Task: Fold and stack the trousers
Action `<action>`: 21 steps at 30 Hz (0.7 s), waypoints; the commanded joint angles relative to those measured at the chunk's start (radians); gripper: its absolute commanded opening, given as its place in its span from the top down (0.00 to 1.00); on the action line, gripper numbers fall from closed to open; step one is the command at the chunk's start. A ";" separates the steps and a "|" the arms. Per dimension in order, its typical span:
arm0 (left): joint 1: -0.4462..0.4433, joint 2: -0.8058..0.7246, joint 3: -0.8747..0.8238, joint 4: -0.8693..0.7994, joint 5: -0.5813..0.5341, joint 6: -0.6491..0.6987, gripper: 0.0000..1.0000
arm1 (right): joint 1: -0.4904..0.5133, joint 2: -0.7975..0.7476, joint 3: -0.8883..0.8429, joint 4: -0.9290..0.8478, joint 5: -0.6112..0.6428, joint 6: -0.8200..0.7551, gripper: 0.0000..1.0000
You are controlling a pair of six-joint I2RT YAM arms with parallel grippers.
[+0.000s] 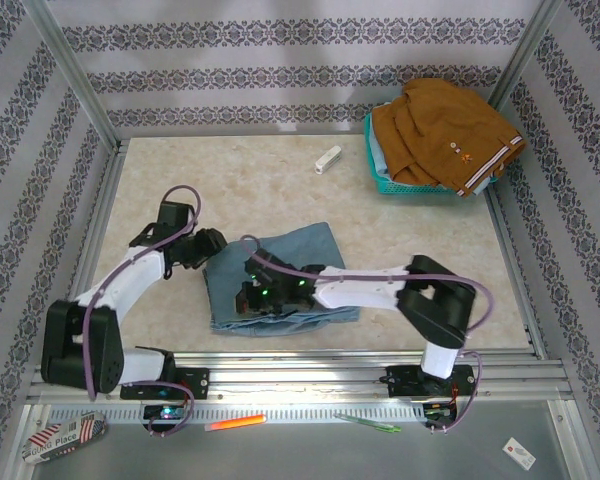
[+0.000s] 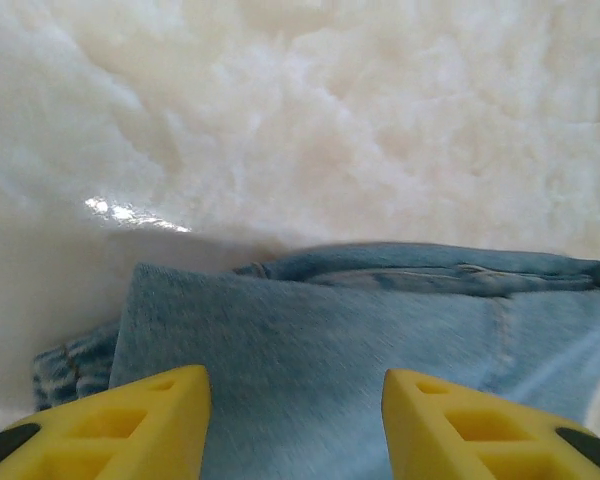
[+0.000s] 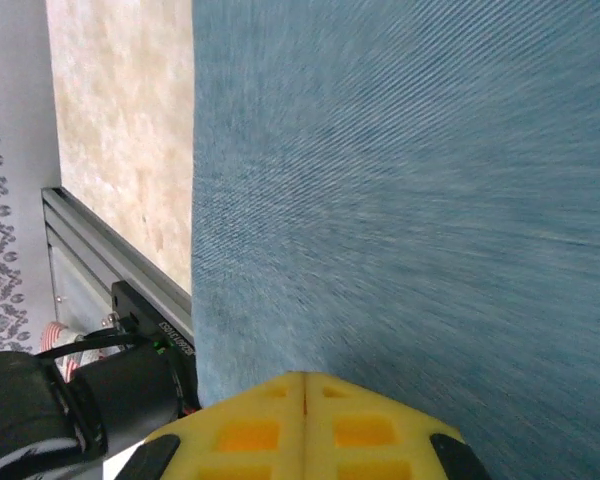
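The trousers [image 1: 280, 280], folded into a flat bundle, are lying at lower centre of the bench [image 1: 230, 180], with the long axis running left to right. The left gripper [image 1: 206, 244] is hovering at the bundle's left end. Its fingers [image 2: 150, 420] are parted about halfway, with denim directly ahead and nothing visibly pinched. The right gripper [image 1: 255, 295] is moving, fully closed on a pinch of the cloth. At upper right, a teal basket [image 1: 400, 185] is holding a brown garment [image 1: 445, 130].

I work in a mocked-up robot test cell, not a real home: aluminium frame posts [image 1: 75, 75] and printed wallpaper panels [image 1: 280, 40] stand beyond my left gripper [image 2: 295, 395], a marble-look tabletop [image 1: 260, 185] lies under it, and a mounting rail [image 1: 330, 372] runs behind it.
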 commanded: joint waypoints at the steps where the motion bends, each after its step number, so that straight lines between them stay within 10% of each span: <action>1: -0.023 -0.132 0.054 -0.169 -0.054 0.016 0.51 | -0.070 -0.126 -0.030 -0.192 0.116 -0.111 1.00; 12: -0.489 -0.368 -0.217 -0.195 -0.208 -0.306 0.51 | -0.259 -0.262 -0.298 -0.213 0.240 -0.163 1.00; 21: -0.414 -0.263 -0.465 0.061 -0.184 -0.399 0.51 | -0.277 -0.158 -0.385 -0.159 0.218 -0.135 1.00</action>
